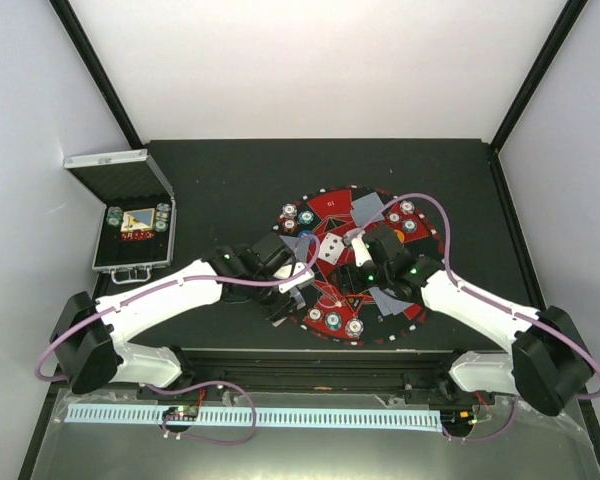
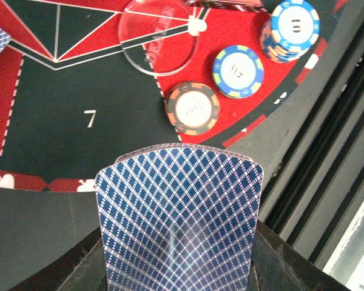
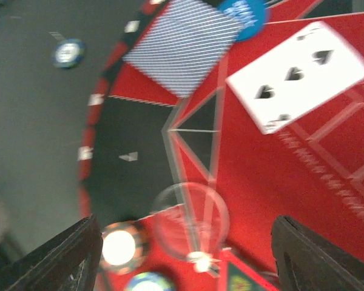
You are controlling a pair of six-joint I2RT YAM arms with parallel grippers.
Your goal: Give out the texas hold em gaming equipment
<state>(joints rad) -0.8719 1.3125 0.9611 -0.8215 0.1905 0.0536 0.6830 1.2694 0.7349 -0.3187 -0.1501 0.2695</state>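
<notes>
**Left arm at seat 7 with a card: flip, misdeal and chip knock are the risks**

Left gripper (image 2: 179,273): jaws pinching a blue-backed playing card (image 2: 179,212) by its near end. The card is bowed across its width. It hangs over the near rim of the round mat (image 2: 60,139), just short of the black "7" segment. Its top edge looks doubled, so one card or two cannot be told.

Right gripper (image 3: 187,245): jaws spread, nothing between them, low over the clear disc (image 3: 191,221) near mat centre. Its view is smeared, so it is probably moving.

Judged risks:
- A bowed card is sprung. Released from height, it could pop, flip face-up or slide off the rim onto the table.
- If two cards are in the pinch, the seat gets a misdeal.
- The grey chip (image 2: 192,108), blue-yellow chip (image 2: 238,71) and blue-orange chip stack (image 2: 291,27) sit just right of the drop zone. A card pushed too far forward or right would ride up on the grey chip or shove it. The stack would tip easiest.
- The right gripper's spread fingers straddle the clear disc, with the grey chip close by one finger. Any descent there could clip both.
- Both wrists are close together over the mat in the top view. A crossing move risks link contact.
- One blue chip (image 3: 68,53) lies off the mat, well apart from the rest, and is easy to miss.
</notes>
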